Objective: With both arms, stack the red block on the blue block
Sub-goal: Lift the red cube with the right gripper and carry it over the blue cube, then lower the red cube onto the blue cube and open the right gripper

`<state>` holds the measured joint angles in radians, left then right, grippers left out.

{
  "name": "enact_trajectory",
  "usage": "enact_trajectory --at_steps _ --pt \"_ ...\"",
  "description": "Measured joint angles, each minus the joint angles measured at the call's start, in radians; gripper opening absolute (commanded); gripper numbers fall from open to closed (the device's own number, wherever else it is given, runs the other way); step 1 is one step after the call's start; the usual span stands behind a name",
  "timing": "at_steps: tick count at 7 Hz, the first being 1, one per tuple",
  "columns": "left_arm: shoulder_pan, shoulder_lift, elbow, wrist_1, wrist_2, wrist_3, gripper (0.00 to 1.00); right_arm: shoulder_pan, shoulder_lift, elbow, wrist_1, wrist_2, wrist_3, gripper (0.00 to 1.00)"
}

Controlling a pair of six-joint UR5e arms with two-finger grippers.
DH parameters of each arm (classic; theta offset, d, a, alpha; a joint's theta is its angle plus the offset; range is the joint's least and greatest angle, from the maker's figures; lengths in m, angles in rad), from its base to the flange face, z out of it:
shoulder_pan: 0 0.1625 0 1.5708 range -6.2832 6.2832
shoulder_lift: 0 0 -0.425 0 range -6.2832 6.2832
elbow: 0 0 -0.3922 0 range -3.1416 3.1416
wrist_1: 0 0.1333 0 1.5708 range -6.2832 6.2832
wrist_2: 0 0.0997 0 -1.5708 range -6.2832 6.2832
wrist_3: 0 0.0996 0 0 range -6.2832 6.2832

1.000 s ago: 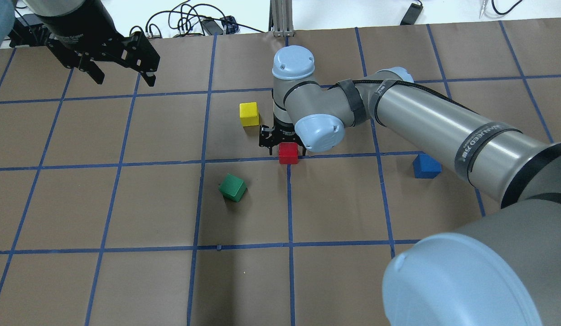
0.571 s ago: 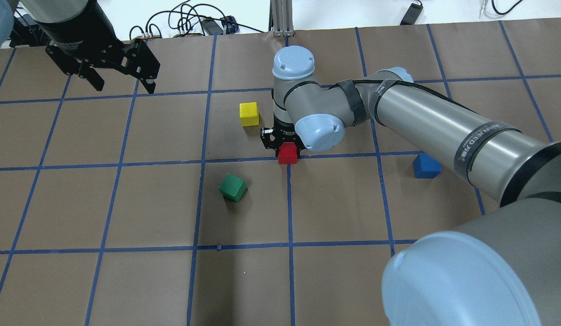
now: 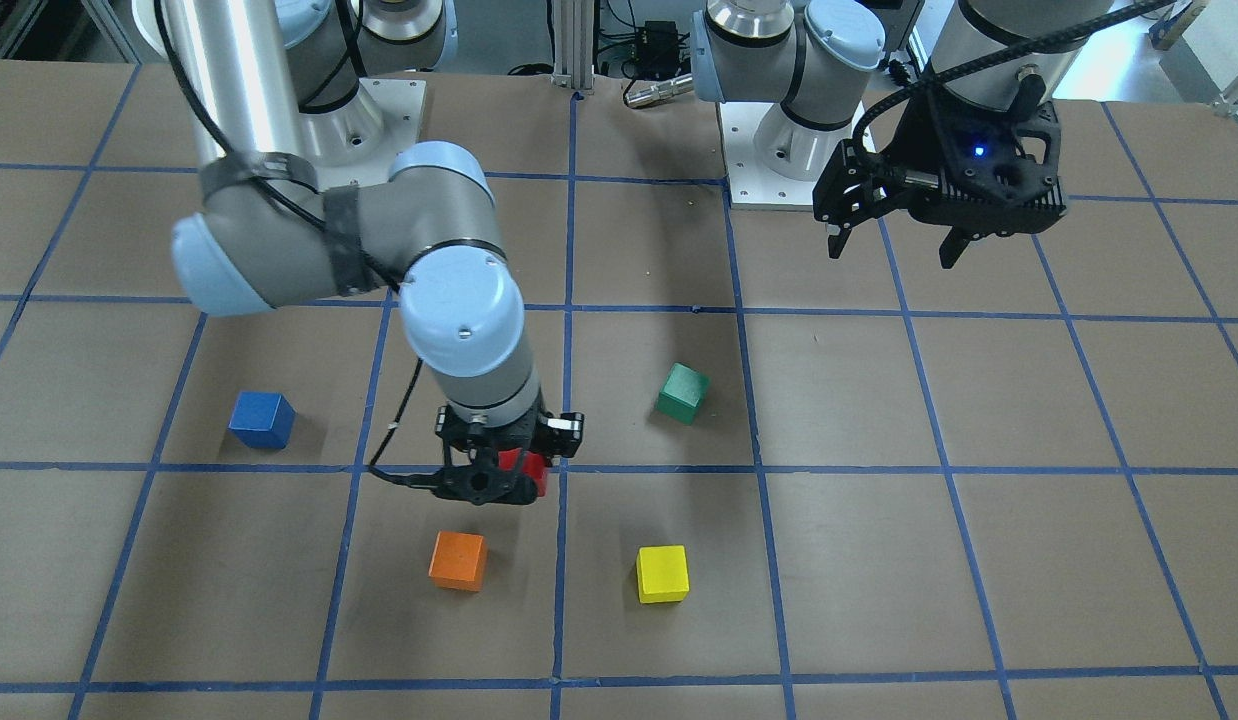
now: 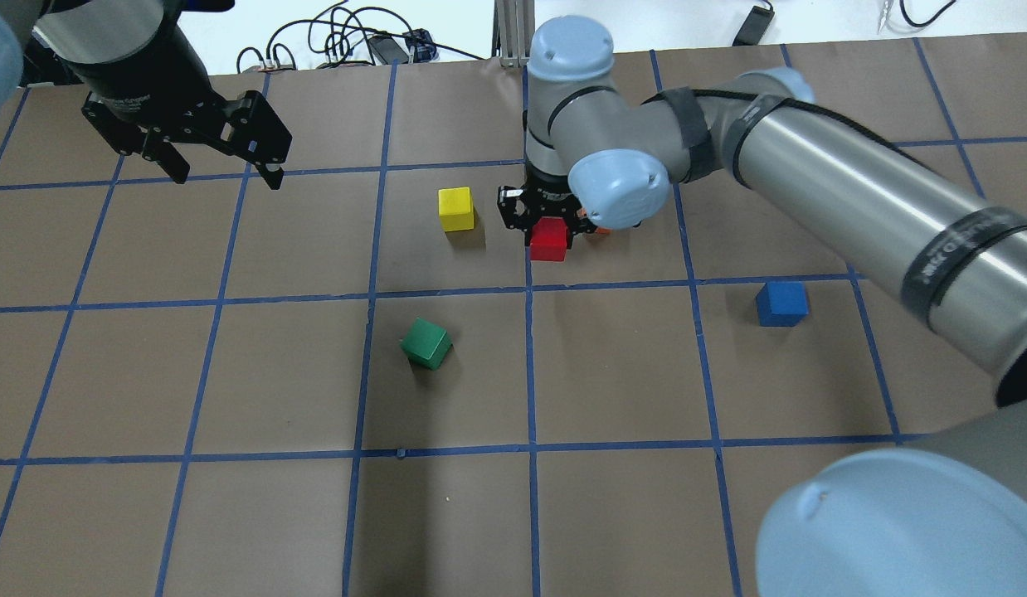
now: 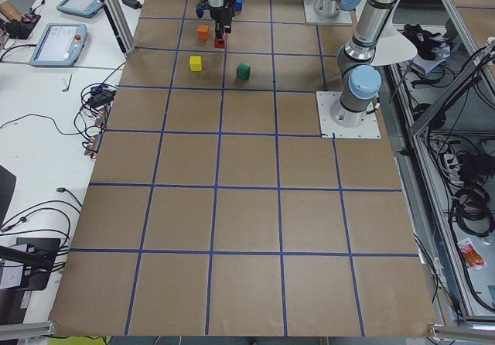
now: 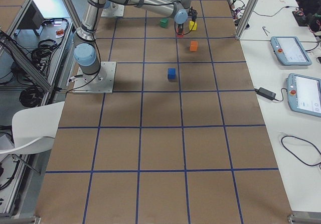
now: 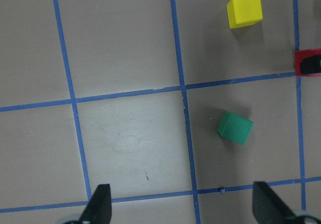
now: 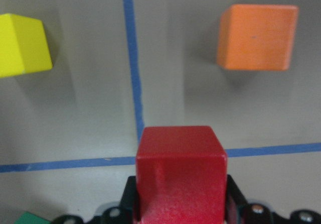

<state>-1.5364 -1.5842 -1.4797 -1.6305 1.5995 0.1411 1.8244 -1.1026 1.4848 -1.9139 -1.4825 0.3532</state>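
The red block (image 4: 549, 240) is gripped between the fingers of my right gripper (image 4: 549, 229) and hangs above the table near its middle. It also shows in the front view (image 3: 534, 473) and fills the lower right wrist view (image 8: 180, 169). The blue block (image 4: 781, 303) rests on the table well to the right, apart from both grippers; it also shows in the front view (image 3: 261, 419). My left gripper (image 4: 226, 176) is open and empty, hovering high over the far left of the table. Its two fingers (image 7: 100, 206) frame the lower left wrist view.
A green block (image 4: 426, 343) lies tilted left of centre. A yellow block (image 4: 456, 208) stands left of the right gripper. An orange block (image 3: 457, 560) sits just beyond the red one. Cables (image 4: 348, 41) lie past the table's far edge.
My right gripper has closed on the red block and lifted it off the table, moving it farther from the robot. The left gripper shifted slightly and stays open.
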Motion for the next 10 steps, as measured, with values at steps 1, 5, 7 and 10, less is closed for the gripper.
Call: enact_trajectory --at_steps 1,5,7,10 --pt "0.000 0.001 -0.001 0.001 -0.002 0.000 1.00 -0.075 -0.047 -0.026 0.101 -0.002 -0.061 0.00" --pt "-0.001 0.001 -0.001 0.003 -0.005 0.000 1.00 -0.306 -0.179 0.061 0.235 -0.093 -0.308 0.00" --pt "0.000 0.001 0.000 0.003 -0.004 0.000 1.00 -0.388 -0.215 0.145 0.230 -0.117 -0.398 0.00" --pt "-0.001 0.001 0.000 0.003 -0.005 -0.001 1.00 -0.458 -0.224 0.264 0.133 -0.119 -0.517 0.00"
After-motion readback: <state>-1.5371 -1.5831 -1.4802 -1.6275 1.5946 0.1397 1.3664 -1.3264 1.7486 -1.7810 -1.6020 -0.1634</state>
